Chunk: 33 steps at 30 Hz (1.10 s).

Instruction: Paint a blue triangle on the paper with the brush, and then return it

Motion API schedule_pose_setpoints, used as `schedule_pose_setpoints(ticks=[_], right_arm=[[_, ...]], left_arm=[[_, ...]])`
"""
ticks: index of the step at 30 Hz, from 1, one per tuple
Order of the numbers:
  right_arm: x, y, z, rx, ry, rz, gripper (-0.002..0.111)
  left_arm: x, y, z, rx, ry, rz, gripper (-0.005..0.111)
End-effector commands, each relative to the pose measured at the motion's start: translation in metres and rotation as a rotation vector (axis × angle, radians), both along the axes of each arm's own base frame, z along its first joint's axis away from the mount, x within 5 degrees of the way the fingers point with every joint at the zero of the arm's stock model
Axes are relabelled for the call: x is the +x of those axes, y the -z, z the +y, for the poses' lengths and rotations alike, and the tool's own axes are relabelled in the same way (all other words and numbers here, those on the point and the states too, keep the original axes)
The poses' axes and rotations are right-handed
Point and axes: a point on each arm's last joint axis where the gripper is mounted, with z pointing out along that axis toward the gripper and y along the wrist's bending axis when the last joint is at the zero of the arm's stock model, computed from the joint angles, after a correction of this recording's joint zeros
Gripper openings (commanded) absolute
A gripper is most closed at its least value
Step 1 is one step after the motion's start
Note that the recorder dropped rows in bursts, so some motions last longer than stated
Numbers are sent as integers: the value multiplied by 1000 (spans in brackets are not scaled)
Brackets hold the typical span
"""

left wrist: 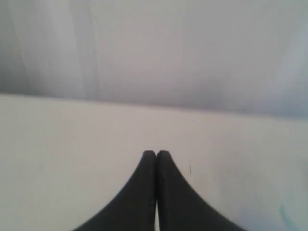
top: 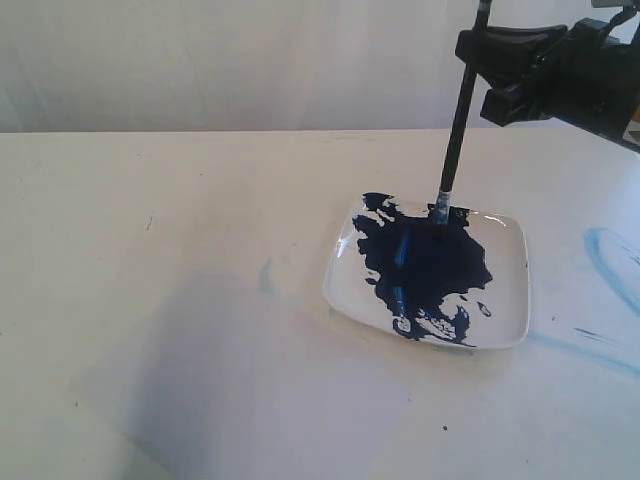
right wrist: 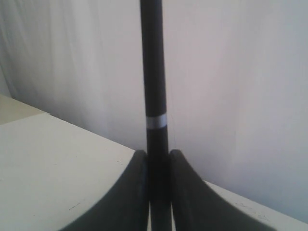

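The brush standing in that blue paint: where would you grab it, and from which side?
High on the black handle, from the side, as the right gripper does. The brush stands nearly upright, bristles in paint on the plate, so only the upper shaft is clean.

Plate [top: 505,290] on table [top: 150,180] — right of paper [top: 240,400], brush [top: 459,130] upright in plate's rear
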Motion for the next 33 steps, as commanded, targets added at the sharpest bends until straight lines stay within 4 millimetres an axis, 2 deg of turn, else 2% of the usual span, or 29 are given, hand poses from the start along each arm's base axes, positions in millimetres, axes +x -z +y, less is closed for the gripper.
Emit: schedule_pose_setpoints(ticks=[1,5,9,13,19,33], right_arm=[[-2,-2,0,-4,1,-11,0],[-3,-1,1,1,-14,7,0],[-4,0,2,2,-41,19,0],[-5,0,2,16,-44,34,0],[-7,4,5,-46,-78,32,0],[-11,2,7,-26,-130,26,0]], left_arm=[[44,24,-35,101,392,387,0],[91,40,-65,63,758,594,0],[127,65,-75,15,913,818,0],[149,100,-74,-36,969,982,0],[170,134,-60,-70,891,1058,0],[187,194,-54,-86,840,1214,0]])
